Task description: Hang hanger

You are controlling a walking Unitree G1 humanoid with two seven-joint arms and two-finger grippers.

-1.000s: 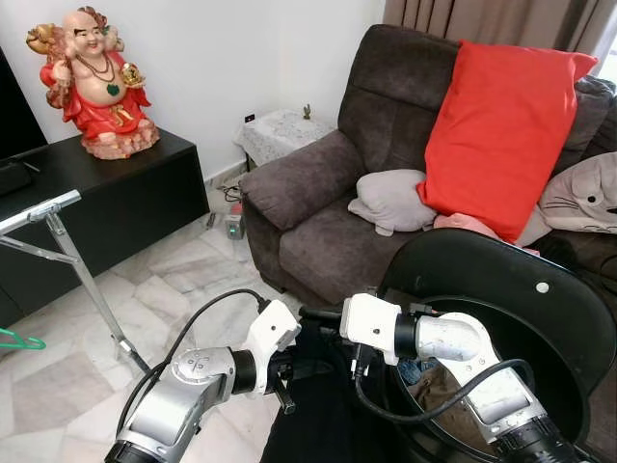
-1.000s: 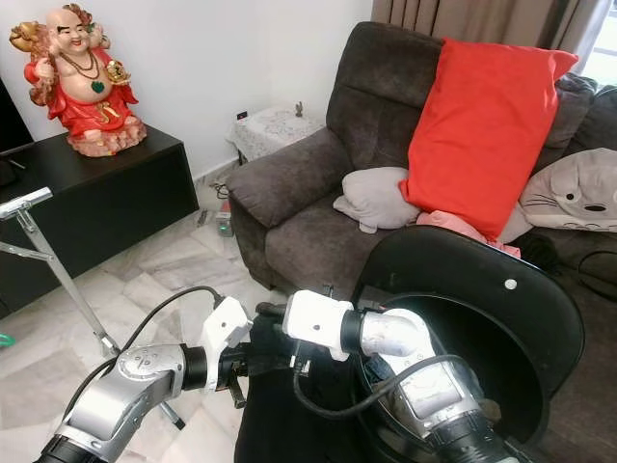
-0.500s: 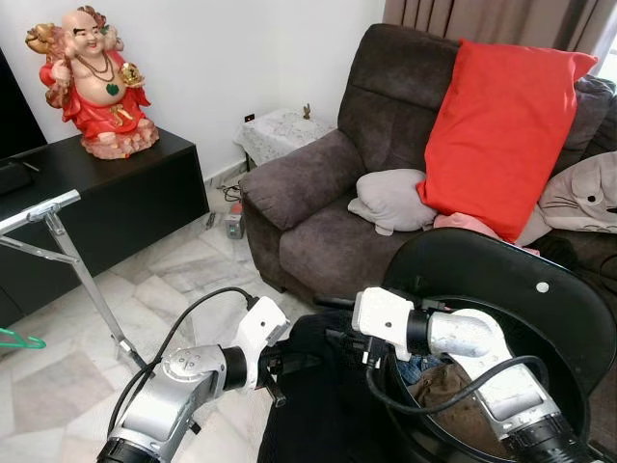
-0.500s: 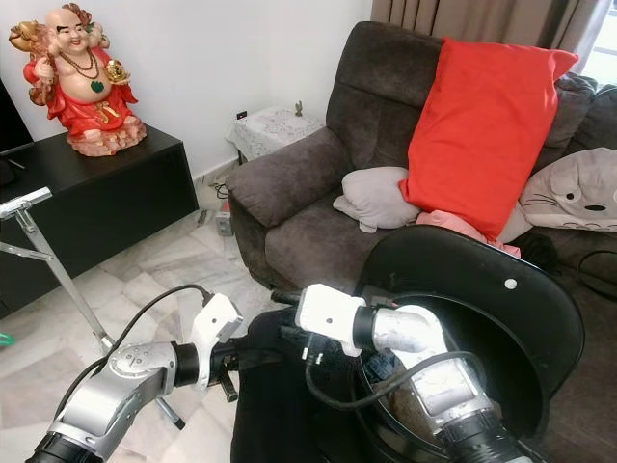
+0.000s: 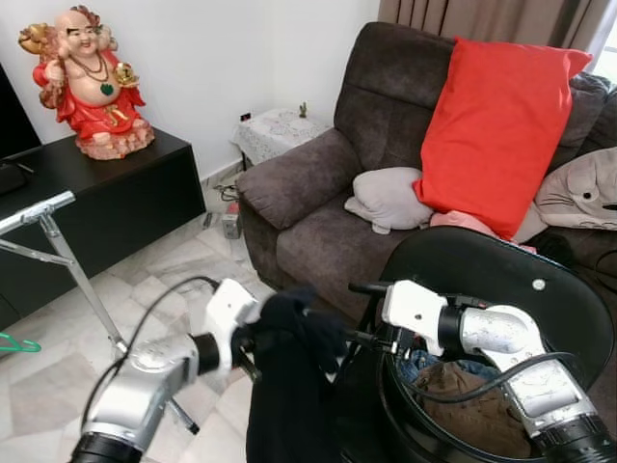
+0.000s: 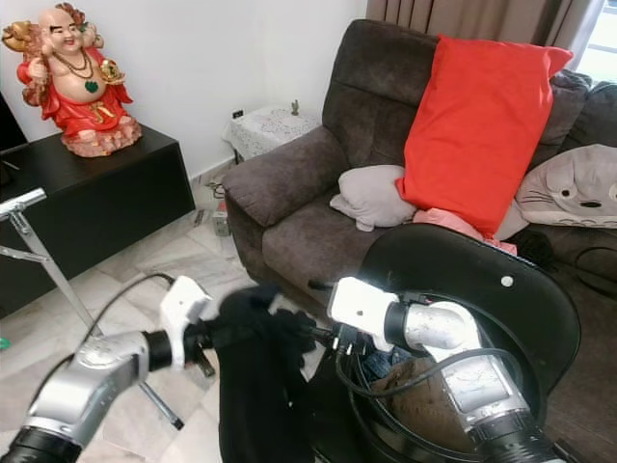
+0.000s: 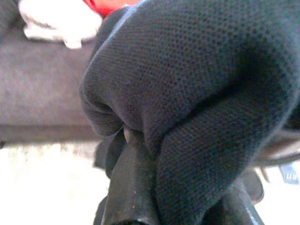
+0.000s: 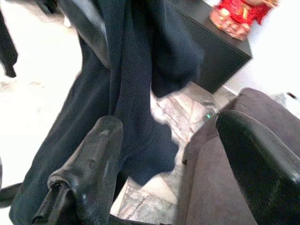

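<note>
A dark navy garment (image 5: 289,386) hangs from my left gripper (image 5: 258,335), which is shut on its bunched top above the floor in front of the sofa. In the left wrist view the cloth (image 7: 197,93) is draped over one black finger (image 7: 126,187). My right gripper (image 5: 364,313) stands open just right of the garment, beside the black laundry basket (image 5: 501,280). Its two fingers (image 8: 93,164) are wide apart, with the garment (image 8: 131,70) hanging beyond them. A green hanger (image 5: 19,342) lies on the floor at the far left, below a metal drying rack (image 5: 39,207).
The basket holds brown and blue clothes (image 5: 463,405), the backrest of a black chair standing up behind. A brown sofa (image 5: 318,212) with a red cushion (image 5: 496,125) stands ahead. A black cabinet (image 5: 116,203) with a red statue (image 5: 82,82) is at the left. Marble floor lies between them.
My left gripper has lifted the garment higher and toward the left. The right gripper has drawn back from it toward the basket and now stands apart from the cloth.
</note>
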